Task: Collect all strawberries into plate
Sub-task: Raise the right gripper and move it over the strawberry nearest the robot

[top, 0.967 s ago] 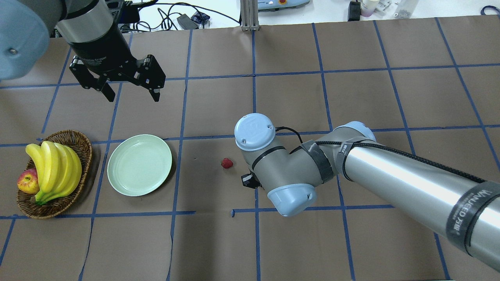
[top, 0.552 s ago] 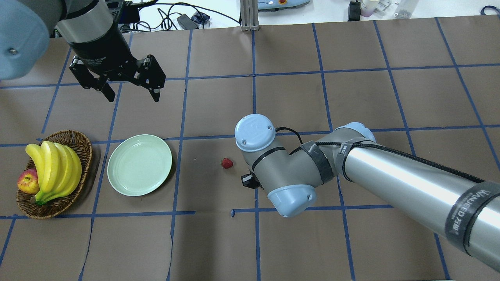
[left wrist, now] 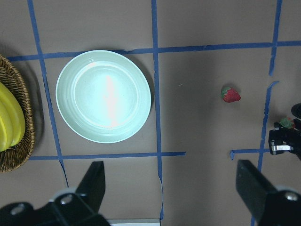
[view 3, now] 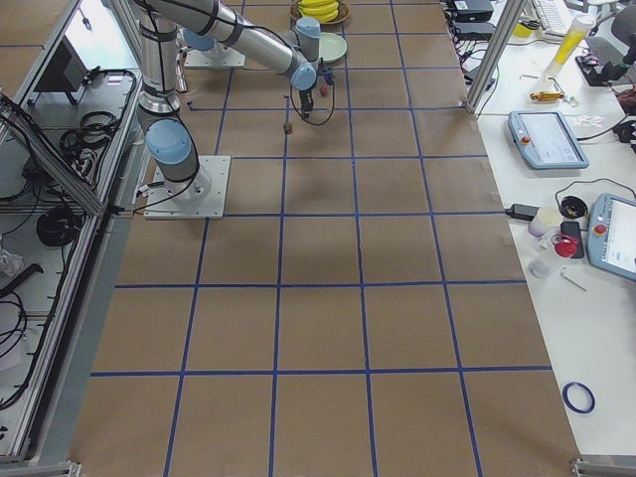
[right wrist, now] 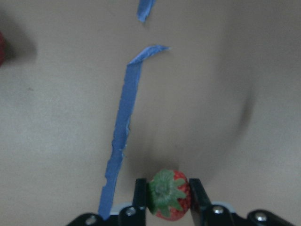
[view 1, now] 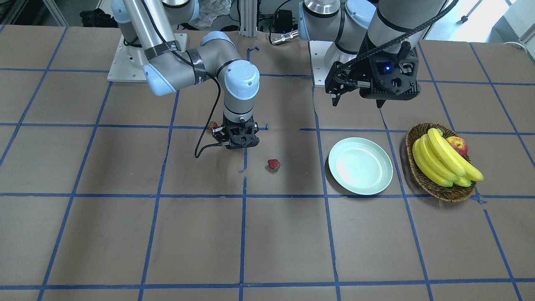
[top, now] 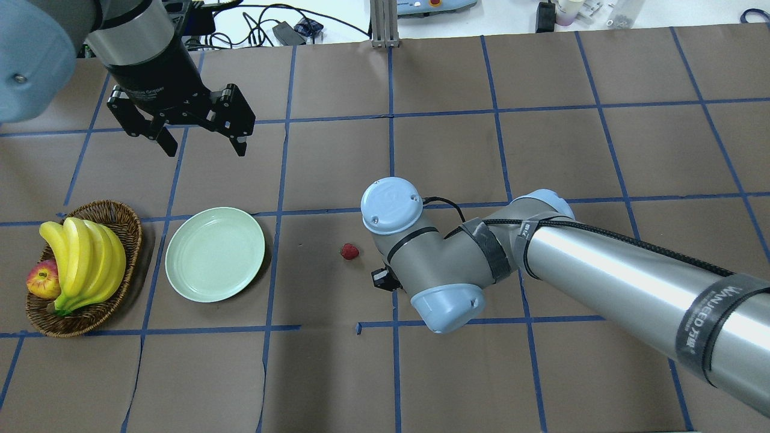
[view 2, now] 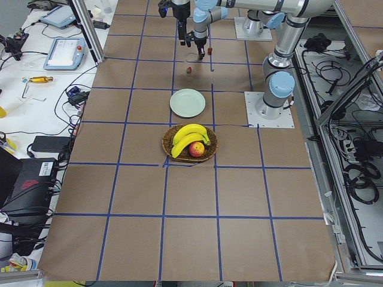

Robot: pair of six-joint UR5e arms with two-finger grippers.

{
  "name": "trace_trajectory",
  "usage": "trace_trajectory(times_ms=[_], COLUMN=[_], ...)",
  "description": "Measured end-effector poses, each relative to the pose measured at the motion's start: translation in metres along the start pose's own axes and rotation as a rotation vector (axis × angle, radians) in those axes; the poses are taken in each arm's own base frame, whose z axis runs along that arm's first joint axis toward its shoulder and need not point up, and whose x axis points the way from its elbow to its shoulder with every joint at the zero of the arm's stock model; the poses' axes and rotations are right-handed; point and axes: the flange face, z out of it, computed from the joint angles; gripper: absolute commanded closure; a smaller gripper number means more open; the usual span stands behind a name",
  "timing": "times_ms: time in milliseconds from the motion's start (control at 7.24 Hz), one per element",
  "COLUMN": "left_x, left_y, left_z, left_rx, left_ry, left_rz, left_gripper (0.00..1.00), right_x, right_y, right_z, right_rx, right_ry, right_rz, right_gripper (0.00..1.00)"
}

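Table: a big table covered in brown paper [top: 541,150], with blue tape lines making squares.
Right gripper: the black two-finger right gripper [right wrist: 167,187] is down low by the paper. Its fingers squeeze the held strawberry [right wrist: 169,202], small and red with a green leafy top, from both sides.
Plate: the round, shiny, pale green plate [top: 215,254] has nothing in it. It lies well apart from the right gripper, off to the robot's left.
In between: the loose strawberry [top: 349,251], also small and red, lies on the paper between the right gripper and the plate.
Close by: the third strawberry [view 1: 213,125] sits just beside the right gripper, on the robot's side.
Left gripper: the black left gripper [top: 204,149] hangs in the air near the plate with its fingers spread wide, holding nothing.
Next move: I think the held strawberry must go left, over the loose strawberry, to reach the plate.
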Motion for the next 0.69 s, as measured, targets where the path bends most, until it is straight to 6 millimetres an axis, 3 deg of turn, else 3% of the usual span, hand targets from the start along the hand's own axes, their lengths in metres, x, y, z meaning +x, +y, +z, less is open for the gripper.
trace_trajectory(times_ms=[414, 690], left_x=[0.000, 0.000], left_y=[0.000, 0.000], left_z=[0.000, 0.000], left_rx=[0.000, -0.001], left_ry=[0.000, 0.001], left_rz=[0.000, 0.001], left_gripper=[0.00, 0.00], right_x=[-0.003, -0.015], right_y=[-0.012, -0.023], right_z=[-0.017, -0.033], right_rx=[0.040, 0.069], right_ry=[-0.018, -0.079], right_rz=[0.037, 0.154], right_gripper=[0.98, 0.93])
